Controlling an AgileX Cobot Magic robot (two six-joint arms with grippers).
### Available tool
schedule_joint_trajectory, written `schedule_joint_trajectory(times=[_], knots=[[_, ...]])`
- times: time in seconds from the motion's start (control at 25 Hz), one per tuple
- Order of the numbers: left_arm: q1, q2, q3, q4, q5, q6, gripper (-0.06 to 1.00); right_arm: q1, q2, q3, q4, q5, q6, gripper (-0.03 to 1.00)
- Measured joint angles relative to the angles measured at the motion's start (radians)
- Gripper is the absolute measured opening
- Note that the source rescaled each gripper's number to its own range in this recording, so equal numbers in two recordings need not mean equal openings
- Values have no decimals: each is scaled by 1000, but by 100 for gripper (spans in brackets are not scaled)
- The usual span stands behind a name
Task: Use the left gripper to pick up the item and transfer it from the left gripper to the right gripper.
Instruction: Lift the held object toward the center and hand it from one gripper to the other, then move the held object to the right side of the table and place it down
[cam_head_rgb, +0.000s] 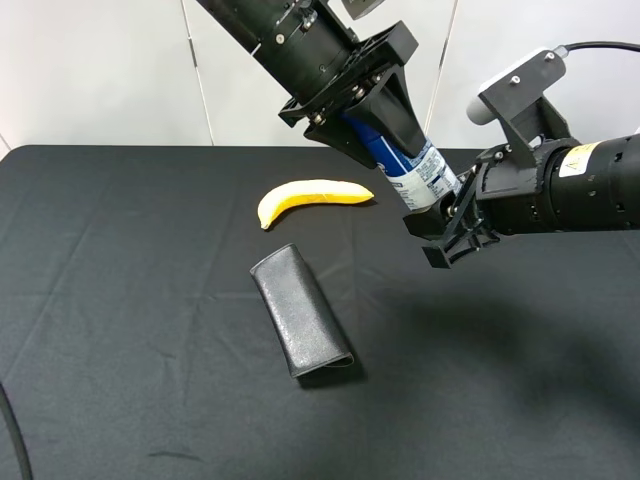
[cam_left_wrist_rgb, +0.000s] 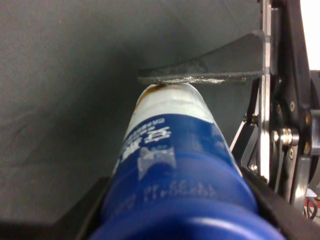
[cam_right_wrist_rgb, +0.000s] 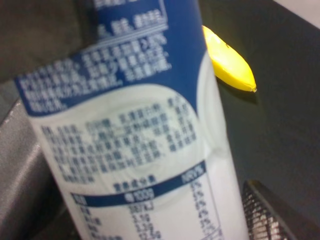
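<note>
The item, a bottle (cam_head_rgb: 418, 172) with a blue upper body and a white printed lower body, hangs tilted in the air above the black table (cam_head_rgb: 120, 300). My left gripper (cam_head_rgb: 405, 140) is shut on its blue upper part; the left wrist view shows the bottle (cam_left_wrist_rgb: 175, 150) running away from between the fingers. My right gripper (cam_head_rgb: 440, 232) is at the bottle's white lower end, with its fingers on either side. In the right wrist view the bottle (cam_right_wrist_rgb: 135, 140) fills the space between the fingers; one pad (cam_right_wrist_rgb: 272, 212) stands slightly off it. One right finger (cam_left_wrist_rgb: 210, 70) also shows past the bottle's end in the left wrist view.
A yellow banana (cam_head_rgb: 312, 195) lies on the table behind the middle; its tip (cam_right_wrist_rgb: 230, 65) shows in the right wrist view. A black textured folded case (cam_head_rgb: 300, 312) lies in front of it. A white wall stands behind the table.
</note>
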Motion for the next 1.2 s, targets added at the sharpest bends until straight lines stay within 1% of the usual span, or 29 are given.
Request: schedule_joint_trajectory(times=[0.08, 0.12, 0.16, 0.2, 0.24, 0.28, 0.32, 0.4, 0.48, 0.64, 0.76, 0.8, 0.84, 1.08, 1.12, 1.2], knots=[[0, 0, 0, -5, 7, -1, 1, 0, 0, 0, 0, 1, 0, 17], [0, 0, 0, -11, 12, -1, 4, 0, 0, 0, 1, 1, 0, 16], [0, 0, 0, -29, 24, -1, 18, 0, 0, 0, 1, 5, 0, 12], [0, 0, 0, -42, 45, -2, 41, 0, 1, 1, 5, 11, 7, 0], [0, -1, 0, -52, 66, -2, 60, -2, 2, 2, 5, 18, 9, 1], [0, -1, -1, -54, 85, -2, 75, -3, 3, 2, 5, 23, 9, 1], [-1, -1, -1, -52, 98, -2, 84, -3, 3, 2, 7, 24, 9, 0], [-1, -1, -1, -44, 114, -2, 93, -3, 3, 2, 7, 22, 9, 0], [0, -1, -1, -40, 131, -2, 97, -3, 3, 2, 7, 23, 9, 0], [5, -12, -1, -24, 155, -2, 99, -3, 3, 2, 7, 23, 9, 0], [24, -60, -1, 17, 163, -2, 99, -3, 3, 2, 7, 23, 9, 0], [32, -78, -1, 42, 165, -2, 99, -3, 3, 2, 7, 23, 9, 0], [32, -78, -1, 42, 165, -2, 99, -3, 3, 2, 7, 23, 9, 0], [80, -231, -1, 249, 181, -49, 99, -3, 3, 2, 7, 24, 9, 0], [95, -292, -1, 313, 182, -62, 99, -3, 3, 2, 7, 24, 9, 0], [103, -352, -1, 386, 183, -84, 99, -3, 3, 2, 7, 24, 9, 0]])
